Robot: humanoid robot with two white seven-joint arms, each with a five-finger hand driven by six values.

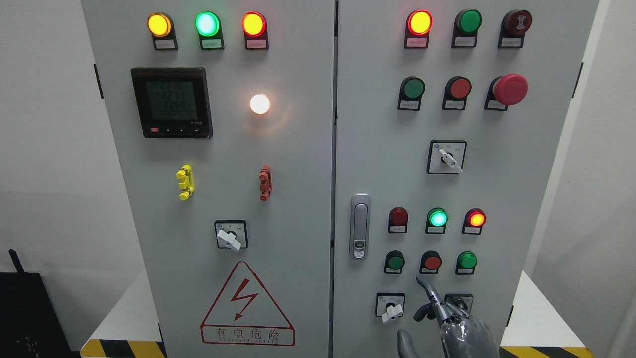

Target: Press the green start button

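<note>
The grey control cabinet [318, 164] fills the head view. On its right door, the lower button row holds a dark green button [395, 260], a red button [432, 262] and a brighter green button [467, 260]. Another green button [413, 88] sits higher up. My right hand [449, 320] comes up from the bottom edge, below this lower row. Its index finger [426, 288] is stretched up and left, with the tip just below the red button and apart from it. The other fingers are curled and hold nothing. My left arm is out of view.
Above the lower buttons are three indicator lamps: dark red [398, 216], lit green [437, 218] and lit red [476, 219]. A white rotary switch [391, 309] sits left of my hand. The door handle [360, 226] is further left. A red mushroom stop button [511, 89] is at the upper right.
</note>
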